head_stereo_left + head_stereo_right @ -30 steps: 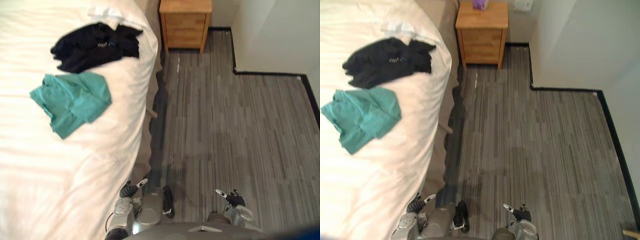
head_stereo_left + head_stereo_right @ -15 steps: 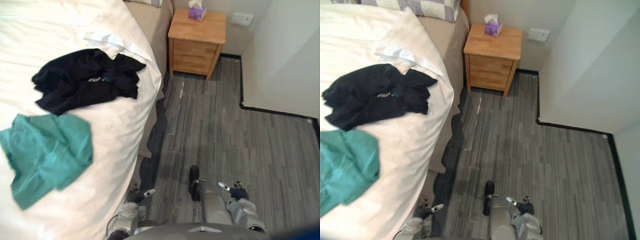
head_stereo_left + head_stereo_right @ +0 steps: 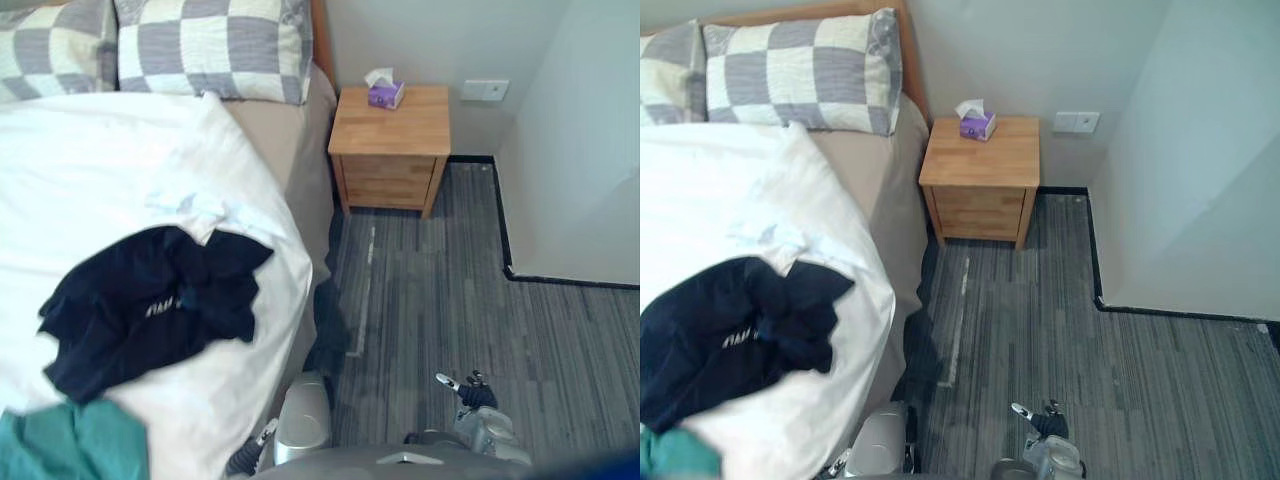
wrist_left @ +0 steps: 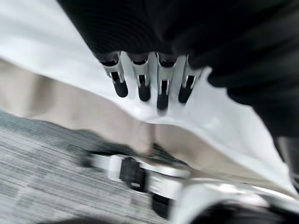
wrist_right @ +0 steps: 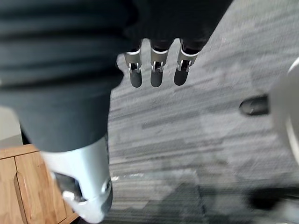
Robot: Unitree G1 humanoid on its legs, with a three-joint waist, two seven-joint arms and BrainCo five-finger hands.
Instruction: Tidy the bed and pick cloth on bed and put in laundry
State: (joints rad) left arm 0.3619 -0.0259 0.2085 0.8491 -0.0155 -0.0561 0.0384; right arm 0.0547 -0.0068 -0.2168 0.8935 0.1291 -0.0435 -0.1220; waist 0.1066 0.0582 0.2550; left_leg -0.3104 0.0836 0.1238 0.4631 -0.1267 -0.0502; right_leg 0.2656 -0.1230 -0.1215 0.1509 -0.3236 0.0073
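I had the left hand (image 4: 161, 86) down by the bed edge and the right hand (image 5: 156, 70) over the grey floor (image 3: 450, 290), both sets of fingers straight and loose. The crumpled black cloth (image 3: 150, 310) lay on the white bed (image 3: 100, 160), with the teal cloth (image 3: 70, 445) just beside it.

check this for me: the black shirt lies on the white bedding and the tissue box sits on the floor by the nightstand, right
Not quite. The tissue box is not on the floor; it sits on top of the nightstand, as the left eye view shows. The black shirt does lie on the white bedding.
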